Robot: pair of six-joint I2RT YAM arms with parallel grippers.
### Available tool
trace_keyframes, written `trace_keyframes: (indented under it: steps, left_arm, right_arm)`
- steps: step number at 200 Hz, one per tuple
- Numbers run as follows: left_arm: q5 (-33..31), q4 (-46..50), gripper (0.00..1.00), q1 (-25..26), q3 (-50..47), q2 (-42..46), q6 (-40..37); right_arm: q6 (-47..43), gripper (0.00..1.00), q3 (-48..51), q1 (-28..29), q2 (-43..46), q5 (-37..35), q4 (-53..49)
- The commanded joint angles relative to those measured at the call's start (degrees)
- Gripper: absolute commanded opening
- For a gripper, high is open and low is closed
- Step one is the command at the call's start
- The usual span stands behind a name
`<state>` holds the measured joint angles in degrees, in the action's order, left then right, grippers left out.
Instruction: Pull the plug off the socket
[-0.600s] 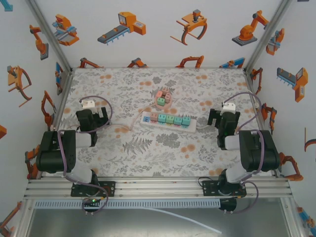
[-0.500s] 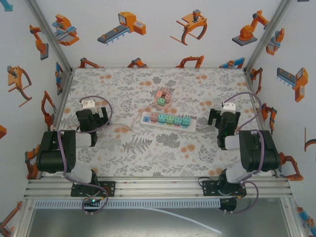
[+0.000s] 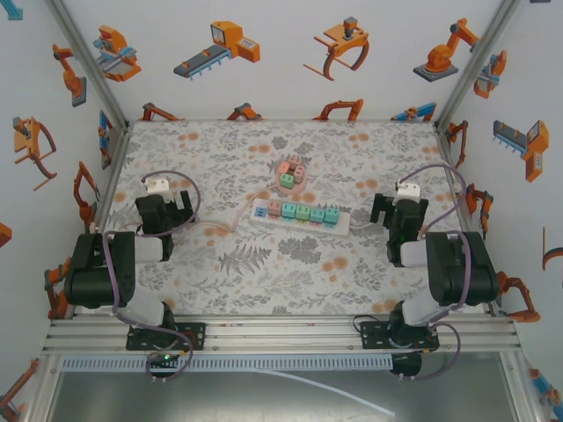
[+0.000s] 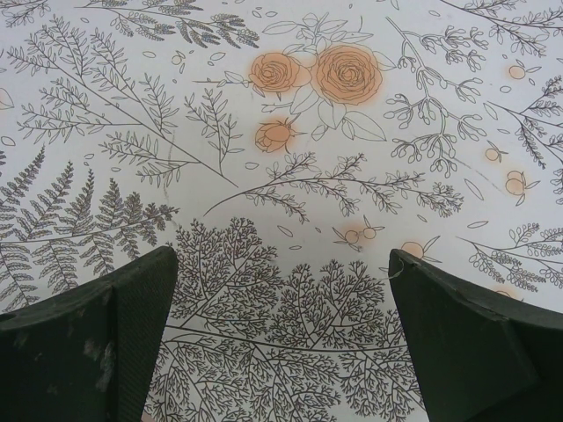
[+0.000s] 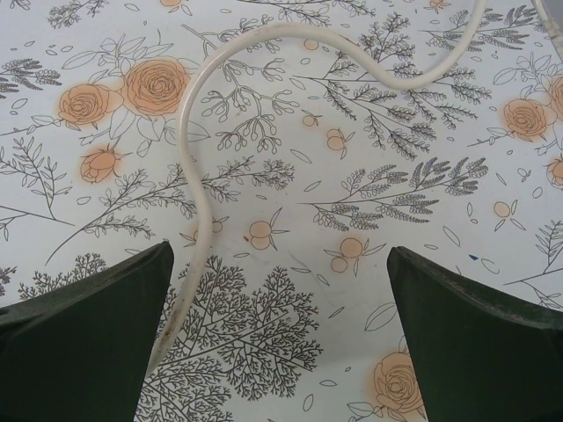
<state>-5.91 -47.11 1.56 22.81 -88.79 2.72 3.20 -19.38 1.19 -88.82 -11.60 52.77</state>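
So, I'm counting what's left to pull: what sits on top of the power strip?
A row of plugs stands on the power strip: one pink, several teal. The sockets beneath them are covered, so they cannot be seen.

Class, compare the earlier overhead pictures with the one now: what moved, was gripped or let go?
Nothing visibly changed. The left gripper and right gripper stay open on either side of the power strip, its plugs still seated.

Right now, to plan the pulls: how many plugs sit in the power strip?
5, as best the top view shows: on the power strip, a pink plug, then four teal plugs to its right. The loose pile behind is not counted.
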Motion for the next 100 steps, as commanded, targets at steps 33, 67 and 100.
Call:
trace_keyframes:
  steps: [33, 67, 100]
  left_arm:
    - [1.0, -0.3, 0.97, 0.1, 0.6, 0.7, -0.6]
    - [-2.8, -0.3, 0.97, 1.7, -1.4, 5.6, -1.5]
    - [-13.6, 14.0, 0.97, 5.2, 0.6, 18.7, 1.9]
  right_arm:
    - [1.1, 0.99, -1.3, -0.5, 1.7, -1.8, -0.6]
    - [0.8, 0.99, -1.8, -0.5, 17.5, 0.4, -13.5]
    - [2.6, 0.99, -5.6, -0.4, 34.4, 6.5, -28.1]
